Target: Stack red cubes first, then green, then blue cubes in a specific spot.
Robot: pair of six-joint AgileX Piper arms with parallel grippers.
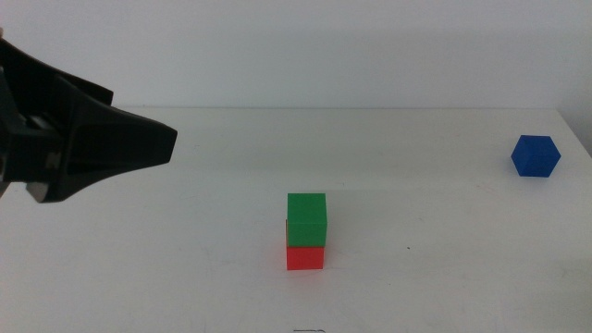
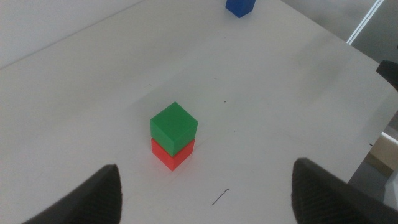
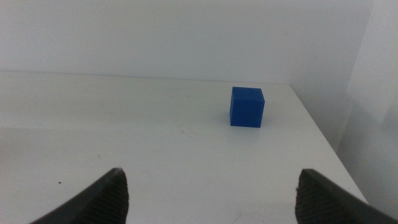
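Observation:
The green cube [image 1: 306, 219] sits on top of the red cube [image 1: 305, 257] near the middle of the white table; the stack also shows in the left wrist view, green [image 2: 173, 126] over red [image 2: 172, 156]. My left gripper [image 1: 139, 143] is open and empty, raised at the left, well clear of the stack. The blue cube [image 1: 536, 155] stands alone at the far right of the table, and shows in the right wrist view [image 3: 247, 106]. My right gripper [image 3: 208, 193] is open and empty, some way short of the blue cube, out of the middle view.
The table's right edge [image 1: 578, 139] runs close to the blue cube. A small dark mark [image 2: 220, 196] lies on the tabletop near the stack. A pale wall stands behind the table.

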